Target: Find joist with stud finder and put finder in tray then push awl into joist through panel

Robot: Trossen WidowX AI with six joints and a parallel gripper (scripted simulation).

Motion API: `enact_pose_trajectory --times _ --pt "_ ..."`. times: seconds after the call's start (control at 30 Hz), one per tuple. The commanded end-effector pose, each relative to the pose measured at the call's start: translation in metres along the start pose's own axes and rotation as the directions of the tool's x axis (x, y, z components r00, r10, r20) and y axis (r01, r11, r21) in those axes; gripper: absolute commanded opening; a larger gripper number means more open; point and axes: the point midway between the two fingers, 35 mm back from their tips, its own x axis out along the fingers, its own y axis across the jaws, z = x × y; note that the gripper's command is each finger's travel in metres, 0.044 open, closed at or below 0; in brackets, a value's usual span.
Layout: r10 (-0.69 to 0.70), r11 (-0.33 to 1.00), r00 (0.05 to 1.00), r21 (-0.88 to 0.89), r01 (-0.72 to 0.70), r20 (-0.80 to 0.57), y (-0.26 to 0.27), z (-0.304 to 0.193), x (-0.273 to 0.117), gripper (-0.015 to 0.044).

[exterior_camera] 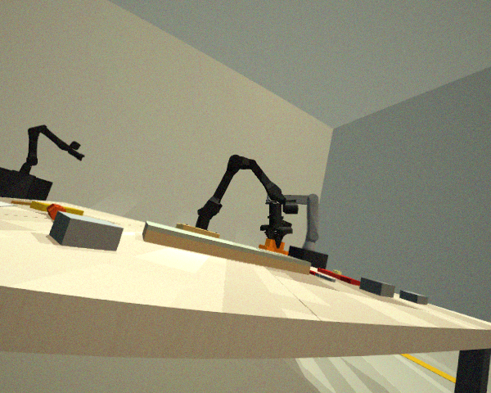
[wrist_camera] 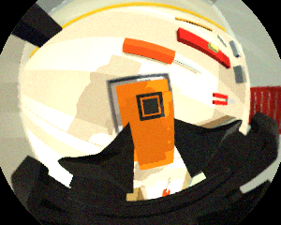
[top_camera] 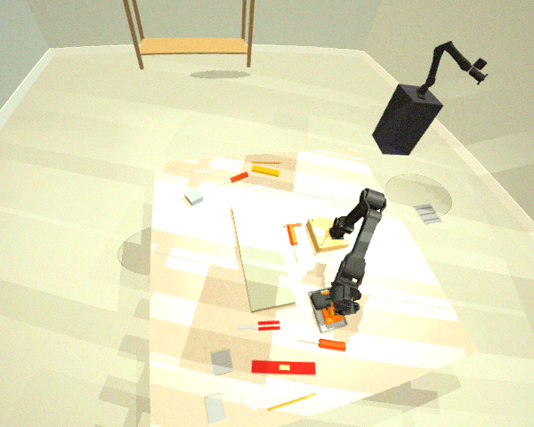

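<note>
Stud finder point(top_camera: 332, 315) point(exterior_camera: 272, 246) point(wrist_camera: 148, 123), gripped by the hand point(top_camera: 335, 310) point(exterior_camera: 277, 244) point(wrist_camera: 148, 120), points lengthwise along the tray point(top_camera: 322, 328) point(wrist_camera: 113, 105).

Orange-handled screwdriver point(top_camera: 331, 344) point(wrist_camera: 148, 51) just beside the tray point(top_camera: 323, 327) point(wrist_camera: 113, 110).

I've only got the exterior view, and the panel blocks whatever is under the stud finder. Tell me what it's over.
Observer: The top and wrist views show the gray tray beneath the stud finder. I can't tell whether it touches the bottom.

Operator: Describe the grip.

Observer: In the wrist view, the gripper has one finger on each side of the orange body, and the dark square mark on its face is uncovered.

Operator: Name the nearest tool beyond the tray.

Observer: An orange-handled tool with a thin shaft lies just past the tray, on the red level's side. I can't tell whether it's the awl.
</note>
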Motion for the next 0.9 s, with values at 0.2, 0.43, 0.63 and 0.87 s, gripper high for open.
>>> enact_pose_trajectory --times 0.2,0.43,0.63,0.87 --pt "0.000 1.000 1.000 0.005 0.000 0.003 0.001 -0.004 0.011 0.0000" --pt "0.000 1.000 1.000 0.005 0.000 0.003 0.001 -0.007 0.022 0.0000" --pt "0.002 1.000 1.000 0.000 -0.002 -0.002 0.001 -0.009 0.024 0.0026" --pt "0.002 1.000 1.000 0.000 -0.002 -0.002 0.001 -0.009 0.024 0.0210"
